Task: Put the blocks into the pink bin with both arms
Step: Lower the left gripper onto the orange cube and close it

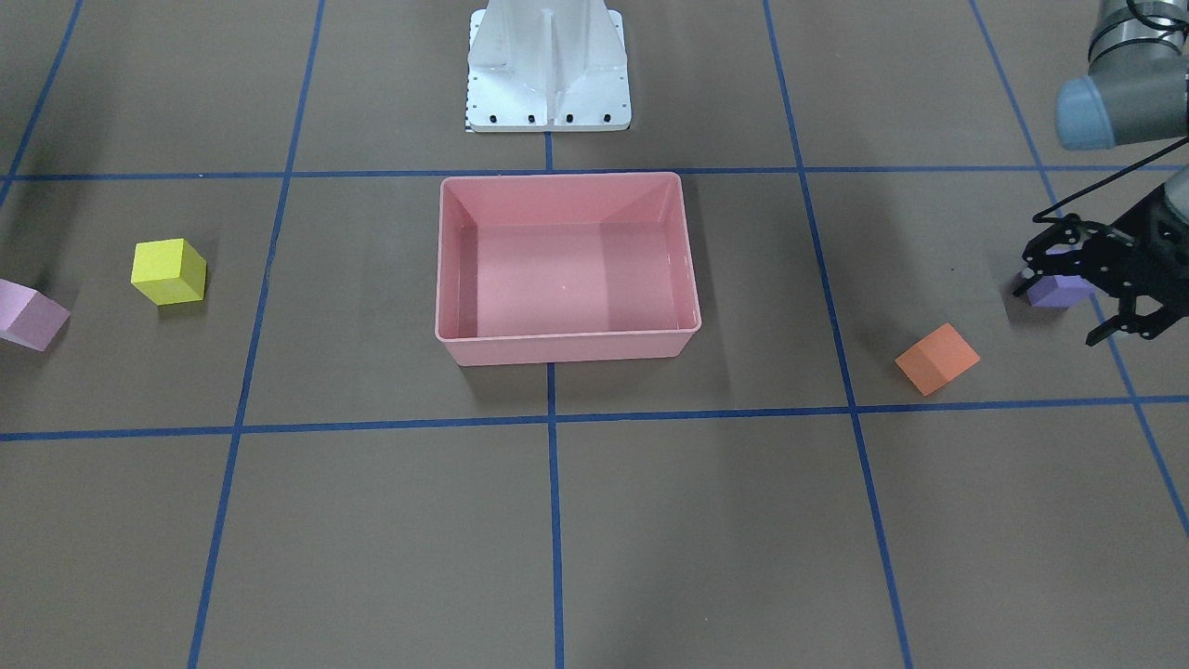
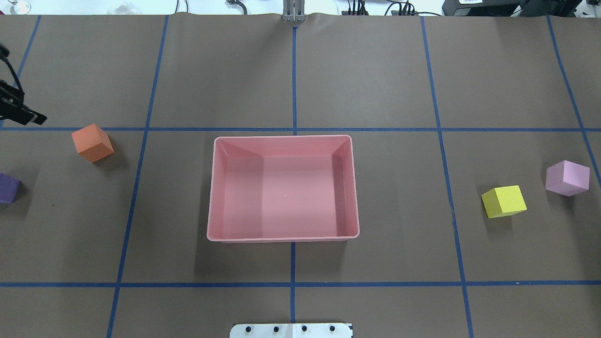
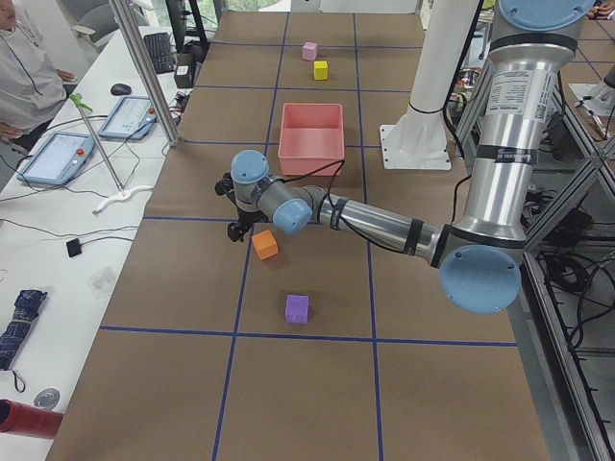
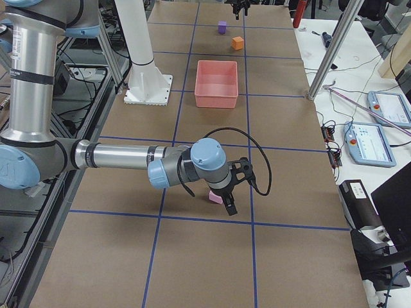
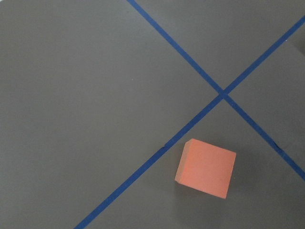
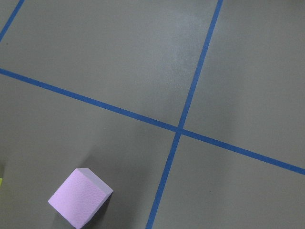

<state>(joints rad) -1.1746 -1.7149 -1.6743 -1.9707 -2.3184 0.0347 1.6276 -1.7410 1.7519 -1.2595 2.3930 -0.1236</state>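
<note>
The pink bin (image 2: 283, 139) sits empty at the table's middle. The orange block (image 2: 92, 142) and the purple block (image 2: 7, 188) lie on my left side. The yellow block (image 2: 503, 201) and the light pink-lilac block (image 2: 567, 177) lie on my right side. My left gripper (image 1: 1076, 295) hovers open and empty above the table near the orange block (image 1: 936, 358); the left wrist view shows that block (image 5: 206, 168) at lower right. My right gripper (image 4: 230, 196) hovers over the lilac block (image 4: 215, 197); it is open. The right wrist view shows that block (image 6: 80, 198).
The white base pedestal (image 1: 548, 74) stands behind the bin. Blue tape lines cross the brown table. In the side views, operator desks with tablets (image 3: 58, 154) and metal posts (image 4: 331, 51) line the table's far edge.
</note>
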